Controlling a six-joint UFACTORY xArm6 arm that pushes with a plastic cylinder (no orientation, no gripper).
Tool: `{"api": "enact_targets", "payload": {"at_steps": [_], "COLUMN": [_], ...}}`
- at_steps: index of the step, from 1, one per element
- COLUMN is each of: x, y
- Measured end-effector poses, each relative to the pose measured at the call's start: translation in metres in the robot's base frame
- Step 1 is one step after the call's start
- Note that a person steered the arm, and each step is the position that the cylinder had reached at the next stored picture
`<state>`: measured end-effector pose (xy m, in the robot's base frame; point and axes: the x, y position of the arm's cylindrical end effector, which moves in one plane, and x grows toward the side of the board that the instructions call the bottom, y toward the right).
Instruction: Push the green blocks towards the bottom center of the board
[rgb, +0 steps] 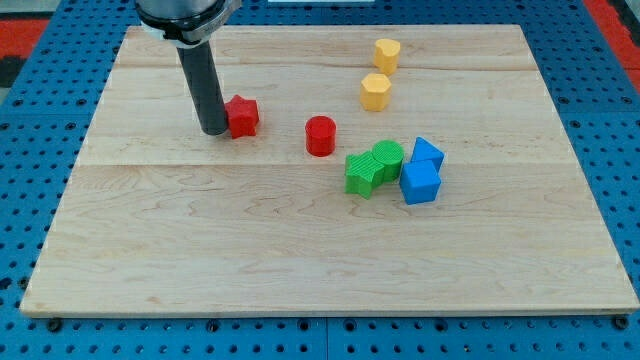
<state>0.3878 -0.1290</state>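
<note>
My tip (214, 131) is down on the table (200, 250) in the upper left of the frame, pressed right against the left side of a red star-shaped block (242, 116). I carry no gripper, only this dark rod, so nothing is held. Just right of that, apart from it, stands a red cylinder (320, 135). Further right, near the frame's centre, sit the green blocks: a green star-shaped block (362, 172) touching a green cylinder (388, 157). Hard against them on the right are two blue blocks (421, 172), touching each other. Above, toward the top of the frame, two yellow blocks (380, 75) sit one behind the other, near but apart.
</note>
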Motion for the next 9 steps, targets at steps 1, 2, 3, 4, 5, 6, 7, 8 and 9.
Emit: {"api": "enact_targets", "payload": {"at_steps": [1, 2, 3, 4, 5, 6, 7, 8, 9], "x": [-0.009, 0.081, 0.173, 0.204, 0.138, 0.073, 0.046, 0.041, 0.017], "y": [-0.021, -0.003, 0.076, 0.205, 0.267, 0.259, 0.256, 0.283, 0.285]}}
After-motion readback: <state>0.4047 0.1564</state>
